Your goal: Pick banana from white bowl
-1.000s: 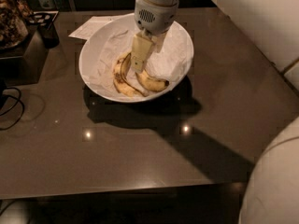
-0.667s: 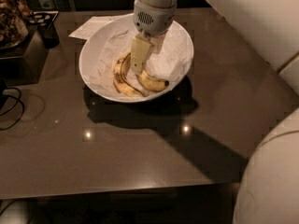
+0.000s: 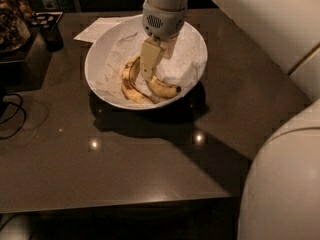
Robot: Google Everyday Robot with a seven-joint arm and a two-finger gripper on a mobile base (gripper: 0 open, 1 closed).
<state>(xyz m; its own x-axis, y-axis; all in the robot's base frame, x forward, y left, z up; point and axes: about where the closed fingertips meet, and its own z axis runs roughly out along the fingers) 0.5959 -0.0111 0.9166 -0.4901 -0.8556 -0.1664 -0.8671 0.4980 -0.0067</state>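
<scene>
The white bowl [image 3: 100,54] stands on the dark table, lined with crumpled white paper. Two bananas lie in its near part. The banana [image 3: 164,88], plump and smooth with a dark tip at its right end, lies to the right. A thinner banana with brown-streaked edges [image 3: 128,86] curves to its left. My gripper [image 3: 150,66] reaches down into the bowl from the back. It hangs right over the plump banana's left end, between the two bananas, and hides that end.
A sheet of white paper [image 3: 97,28] lies behind the bowl. A dark container [image 3: 50,31] and a box of clutter [image 3: 12,21] stand at the back left. A black cable [image 3: 10,114] lies at the left edge. My white arm [image 3: 280,149] fills the right side.
</scene>
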